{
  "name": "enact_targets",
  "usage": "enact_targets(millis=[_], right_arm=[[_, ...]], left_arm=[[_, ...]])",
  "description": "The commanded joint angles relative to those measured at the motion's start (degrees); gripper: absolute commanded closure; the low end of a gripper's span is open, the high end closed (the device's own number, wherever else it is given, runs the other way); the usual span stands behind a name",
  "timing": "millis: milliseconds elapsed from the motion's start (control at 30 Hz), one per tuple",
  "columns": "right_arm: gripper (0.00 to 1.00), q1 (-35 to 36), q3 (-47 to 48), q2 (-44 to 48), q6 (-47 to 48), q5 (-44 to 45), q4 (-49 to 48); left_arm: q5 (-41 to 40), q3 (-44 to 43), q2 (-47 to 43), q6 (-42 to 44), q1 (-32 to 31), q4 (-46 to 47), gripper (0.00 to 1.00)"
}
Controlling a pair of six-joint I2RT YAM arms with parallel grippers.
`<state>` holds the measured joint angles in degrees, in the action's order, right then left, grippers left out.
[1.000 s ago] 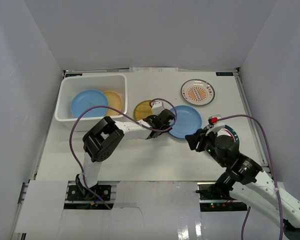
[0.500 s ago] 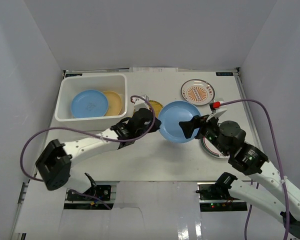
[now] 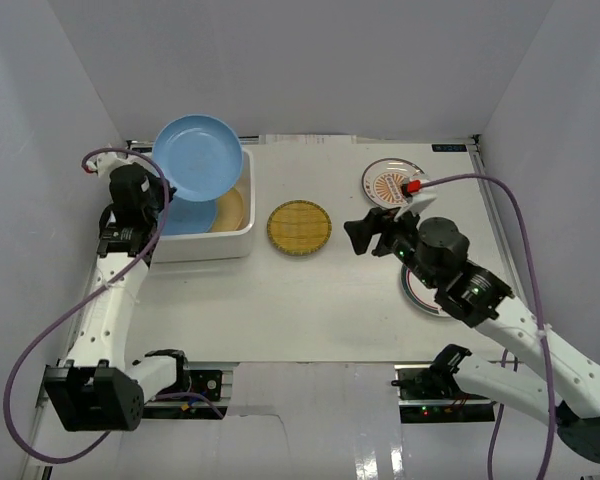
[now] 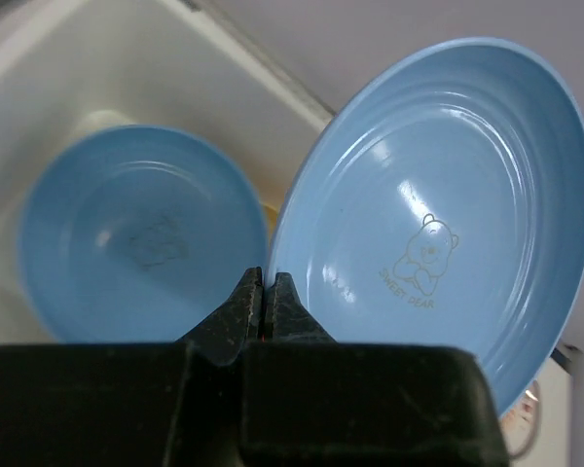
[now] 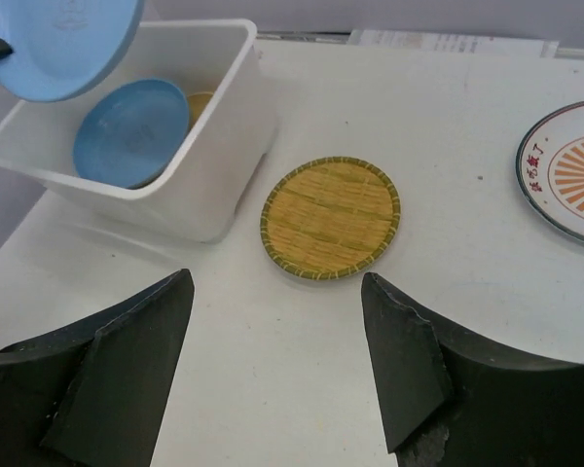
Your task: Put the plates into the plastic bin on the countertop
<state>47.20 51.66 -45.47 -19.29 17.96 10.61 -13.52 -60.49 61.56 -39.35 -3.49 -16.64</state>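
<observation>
My left claw [image 4: 263, 290] pinches a tilted light blue plate [image 4: 438, 214] above the plastic bin [image 3: 205, 245]. My right claw [image 5: 274, 284] gapes, right of the bin.

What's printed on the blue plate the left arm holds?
The held plate is light blue with a small bear outline; clearest in left wrist view.
</observation>
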Motion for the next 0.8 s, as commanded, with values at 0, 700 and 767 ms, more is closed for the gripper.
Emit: enact_targets(millis=[0,700,767], right_arm=[[0.23,-3.07,-1.12,-8.63,-0.83,-1.34,-6.29],[0.32,-17.41,-4.99,-57.0,-33.35,-21.83,-41.97],[0.37,-17.41,-5.51,-59.89,-37.65,-21.82,-46.7]], left_arm=[[5.79,0.37,4.08,2.09,7.34,-4.36,1.0],[5.95,-1.91,14.49,7.01,11.57,-1.29,0.02],[10.67,-2.0,11.84,6.66,11.57,-0.67,0.02]])
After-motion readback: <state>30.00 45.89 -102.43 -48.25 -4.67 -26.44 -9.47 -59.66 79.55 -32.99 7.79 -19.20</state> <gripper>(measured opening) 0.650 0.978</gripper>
